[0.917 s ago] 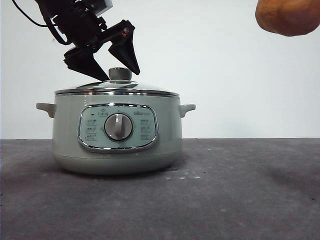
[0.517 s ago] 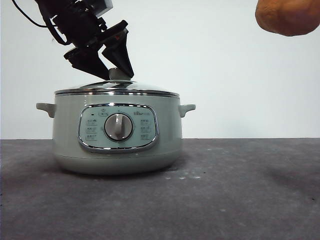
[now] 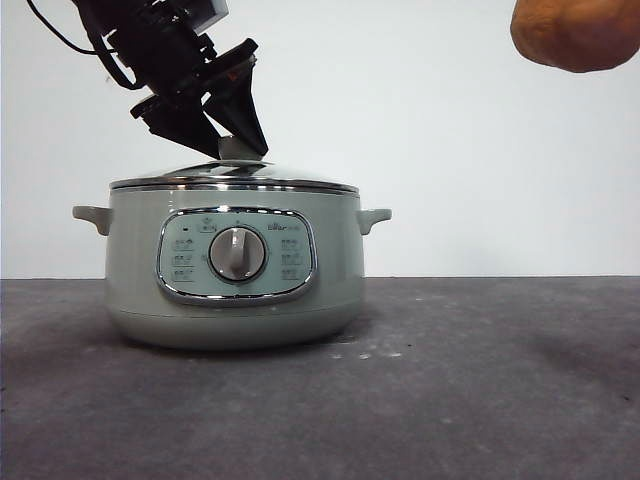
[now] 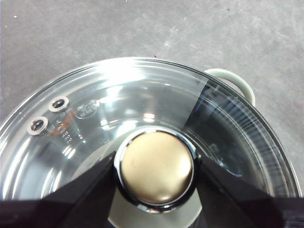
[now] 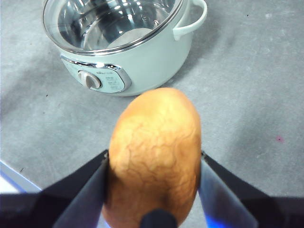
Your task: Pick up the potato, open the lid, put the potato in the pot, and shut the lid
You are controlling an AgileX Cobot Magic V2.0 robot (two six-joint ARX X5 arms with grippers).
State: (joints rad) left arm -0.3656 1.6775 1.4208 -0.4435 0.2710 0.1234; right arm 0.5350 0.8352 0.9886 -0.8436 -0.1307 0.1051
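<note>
The pale green pot (image 3: 232,300) stands on the dark table with the glass lid (image 3: 235,178) resting on it. My left gripper (image 3: 228,145) comes down from the upper left and is shut on the lid's knob (image 4: 156,167), one black jaw on each side. The clear glass (image 4: 142,95) shows the steel inside of the pot. High at the right, my right gripper (image 5: 154,166) is shut on the orange-brown potato (image 5: 154,152), which shows at the top right corner (image 3: 575,35), well above and to the side of the pot (image 5: 142,57).
The pot has a small side handle (image 3: 375,218) at each end and a silver dial (image 3: 237,253) on its front panel. Grey tabletop (image 3: 480,380) spreads in front of and to the right of the pot.
My left gripper's jaws, spread over the knob a second ago, have shut on it. The lid sits on the pot as before. The potato has not moved.
</note>
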